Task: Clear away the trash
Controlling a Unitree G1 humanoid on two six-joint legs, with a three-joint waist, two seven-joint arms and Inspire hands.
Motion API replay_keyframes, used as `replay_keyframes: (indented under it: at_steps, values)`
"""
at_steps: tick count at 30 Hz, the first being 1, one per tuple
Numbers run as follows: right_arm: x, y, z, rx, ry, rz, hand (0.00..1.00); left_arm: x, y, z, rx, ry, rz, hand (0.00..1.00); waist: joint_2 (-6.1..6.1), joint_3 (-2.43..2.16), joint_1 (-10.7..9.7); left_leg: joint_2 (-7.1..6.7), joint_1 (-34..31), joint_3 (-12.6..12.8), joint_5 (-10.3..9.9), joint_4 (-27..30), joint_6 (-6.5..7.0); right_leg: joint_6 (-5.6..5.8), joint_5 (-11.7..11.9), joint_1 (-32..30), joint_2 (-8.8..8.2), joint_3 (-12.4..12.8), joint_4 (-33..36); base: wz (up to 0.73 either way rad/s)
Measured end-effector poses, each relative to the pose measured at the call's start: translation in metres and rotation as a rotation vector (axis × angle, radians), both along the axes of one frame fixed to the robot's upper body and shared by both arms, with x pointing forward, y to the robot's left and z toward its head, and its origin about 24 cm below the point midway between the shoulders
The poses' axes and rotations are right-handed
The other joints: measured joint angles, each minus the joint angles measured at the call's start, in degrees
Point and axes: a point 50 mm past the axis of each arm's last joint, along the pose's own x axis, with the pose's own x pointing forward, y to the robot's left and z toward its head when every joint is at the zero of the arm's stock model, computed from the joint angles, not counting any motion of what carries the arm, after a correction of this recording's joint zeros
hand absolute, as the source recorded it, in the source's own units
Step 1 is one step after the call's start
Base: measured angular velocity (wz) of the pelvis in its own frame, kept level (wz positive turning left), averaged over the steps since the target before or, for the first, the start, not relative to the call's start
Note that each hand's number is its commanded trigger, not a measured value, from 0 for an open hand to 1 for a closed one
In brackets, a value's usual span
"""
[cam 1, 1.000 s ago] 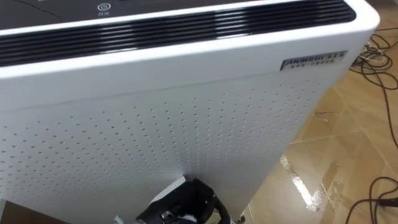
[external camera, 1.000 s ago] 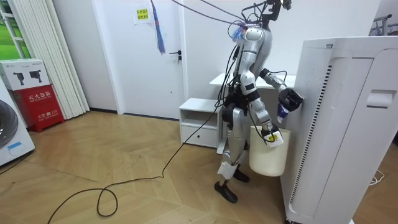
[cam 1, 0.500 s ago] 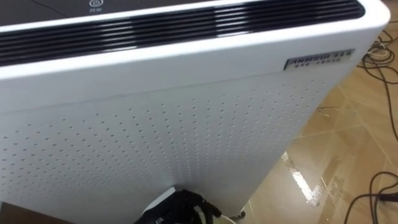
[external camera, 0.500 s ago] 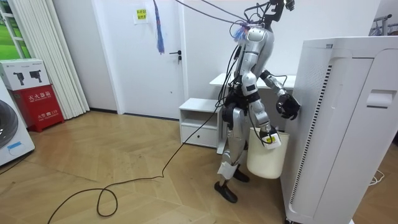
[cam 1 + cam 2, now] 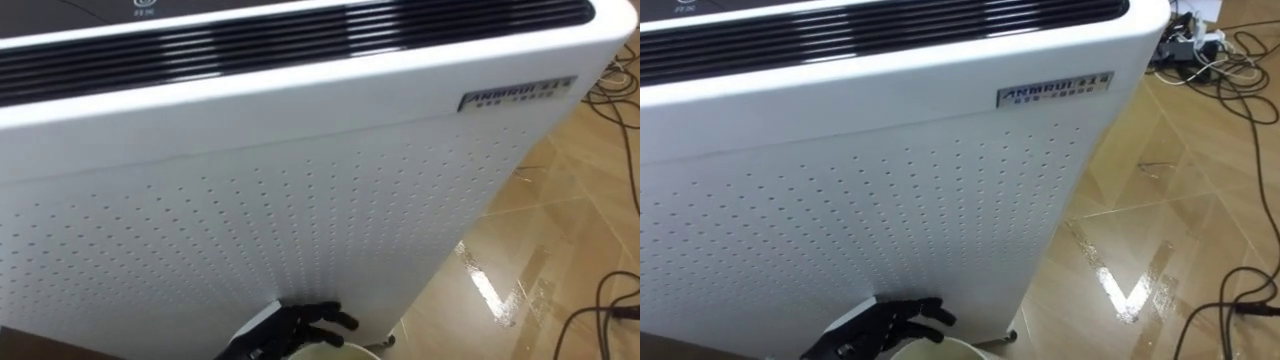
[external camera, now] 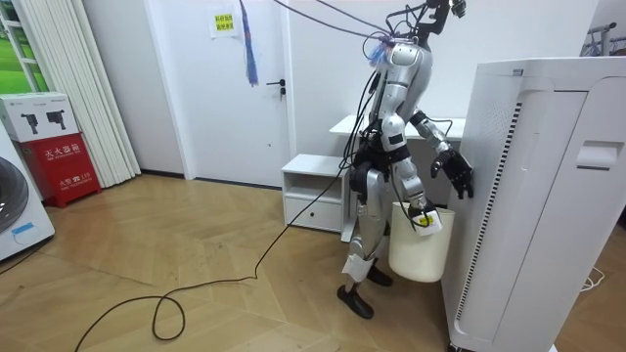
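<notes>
I stand close against a tall white perforated appliance. My left hand shows at the bottom edge, dark fingers spread and holding nothing, right in front of the appliance's wall. Just beneath it is the rim of a white bucket. In the room view the left hand is raised at waist height with its fingers fanned out, above the bucket. The bucket hangs from my right hand, which grips its rim at hip height, beside the appliance.
Wooden floor with a shiny patch lies to the right of the appliance, with loose cables further right. Behind me stand a low white cabinet and a door. A dark cable loops over the floor.
My left hand has gone from curled round a small bluish thing to spread and empty, and it sank a little over the bucket. The bucket's rim has come into the eye view.
</notes>
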Motion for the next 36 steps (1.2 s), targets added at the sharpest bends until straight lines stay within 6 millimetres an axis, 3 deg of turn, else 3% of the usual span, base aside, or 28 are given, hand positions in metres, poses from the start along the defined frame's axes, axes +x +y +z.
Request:
replay_keyframes:
  at_steps: [8, 15, 21, 25, 30, 36]
  values:
    - [0.000, -0.001, 0.000, -0.004, 0.002, 0.003, 1.00, -0.005, 0.000, -0.011, -0.004, 0.056, -0.006, 0.00, 0.11, 0.00, -0.19, 0.04, 0.22, 0.34, 0.01, -0.05, -0.02, 0.00, 0.00, 0.04, 0.05, 0.08, 0.13, -0.01]
    - [-0.012, -0.007, -0.008, -0.016, 0.053, -0.022, 1.00, -0.020, 0.010, -0.040, 0.040, 0.194, 0.024, 0.00, 0.06, 0.01, -0.39, 0.08, 1.73, 0.88, 0.01, -0.24, -0.01, 0.00, 0.00, 1.34, 0.30, 0.19, 0.13, -0.01]
    - [-0.044, -0.024, -0.024, -0.022, 0.151, -0.132, 1.00, -0.054, 0.029, -0.073, 0.092, 0.366, 0.108, 0.00, -0.18, -0.16, -0.60, 0.06, 4.68, 1.10, 0.02, -1.91, 0.01, 0.02, -0.01, 3.90, 0.42, 0.28, -0.73, 0.00]
    - [-0.073, -0.033, -0.034, 0.018, 0.224, -0.262, 1.00, -0.095, 0.044, -0.094, 0.120, 0.502, 0.190, 0.00, -0.51, -1.12, -1.96, 0.06, 7.41, 1.08, 0.06, -3.00, -0.07, 0.06, -0.04, 6.83, 0.64, 0.14, -2.07, 0.00]
    - [-0.103, -0.039, -0.043, 0.062, 0.288, -0.409, 1.00, -0.130, 0.065, -0.111, 0.101, 0.647, 0.357, 0.00, -1.76, -1.85, -2.06, -0.03, 12.24, 1.11, 0.15, -4.98, -0.22, 0.12, -0.08, 11.55, 0.88, 0.18, -3.85, 0.00]
    - [-0.132, -0.052, -0.049, 0.071, 0.343, -0.623, 1.00, -0.160, 0.087, -0.122, 0.025, 0.747, 0.674, 0.00, -2.83, -1.64, -1.96, 0.01, 16.57, 1.27, 0.13, -6.82, -0.25, 0.37, -0.17, 15.02, 1.01, 0.61, -5.12, -0.02]
